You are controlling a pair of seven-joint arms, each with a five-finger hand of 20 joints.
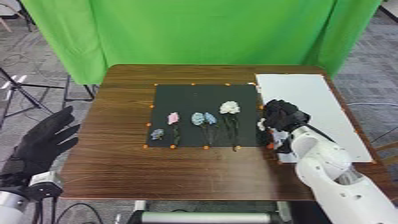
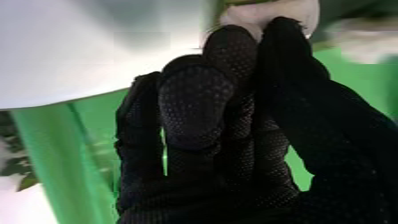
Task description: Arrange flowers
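A pale flower [image 2: 291,12] is pinched by the fingers and thumb of the right hand [image 1: 284,116] at the dark mat's [image 1: 191,97] right edge, probably so the spaced row can be extended past the white flower [image 1: 229,107], while the left hand [image 1: 40,137] is held spread, well apart.

Head view high at six o'clock, facing twelve, downward, wrist view close-in along right hand [image 1: 282,118], green curtain [image 1: 213,30] shared.
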